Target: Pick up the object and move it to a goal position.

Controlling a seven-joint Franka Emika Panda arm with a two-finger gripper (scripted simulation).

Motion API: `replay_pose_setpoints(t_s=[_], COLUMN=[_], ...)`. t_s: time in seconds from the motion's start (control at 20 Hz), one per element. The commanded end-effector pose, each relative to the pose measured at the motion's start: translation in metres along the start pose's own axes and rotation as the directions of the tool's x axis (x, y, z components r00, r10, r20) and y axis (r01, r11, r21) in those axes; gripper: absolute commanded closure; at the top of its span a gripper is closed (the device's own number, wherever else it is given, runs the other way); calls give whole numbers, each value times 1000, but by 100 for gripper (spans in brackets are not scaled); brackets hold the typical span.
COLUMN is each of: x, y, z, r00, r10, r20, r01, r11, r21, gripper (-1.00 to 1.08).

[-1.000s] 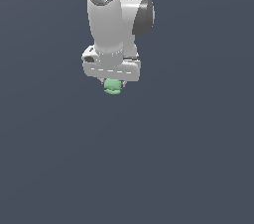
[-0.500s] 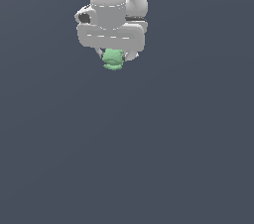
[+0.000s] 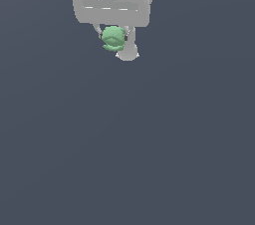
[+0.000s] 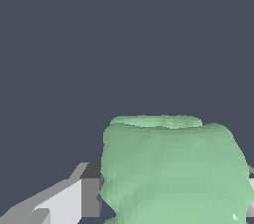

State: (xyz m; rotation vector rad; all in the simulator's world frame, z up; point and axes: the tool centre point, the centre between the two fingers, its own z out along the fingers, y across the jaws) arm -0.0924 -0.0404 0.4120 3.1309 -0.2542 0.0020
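My gripper [image 3: 113,37] held the green lump [image 3: 113,38] pinched between its fingers, and its rounded sides could have slipped free if I jerked.

so the object [image 3: 113,39] sits right under the end effector [image 3: 113,35], tucked between its two fingers [image 3: 98,31] and touching both. One finger on each side, arm body straight above it.

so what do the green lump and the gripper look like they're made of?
Green lump: matte, lumpy, faceted surface with no gloss; could be foam or soft plastic, but the render doesn't settle it. Gripper: smooth white-grey shell with dark inserts, looks like painted hard plastic or metal.
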Motion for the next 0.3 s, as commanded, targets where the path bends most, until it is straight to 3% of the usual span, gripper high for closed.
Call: replay_pose_setpoints(t_s=[0.0, 0.25], x=[-1, -2], y=[-1, -1], z=[-9, -16], r00=[1000, 1000], r10=[0, 0], r20=[1, 1], r01=[0, 0], r11=[1000, 1000], r21=[0, 0], gripper=[108, 108])
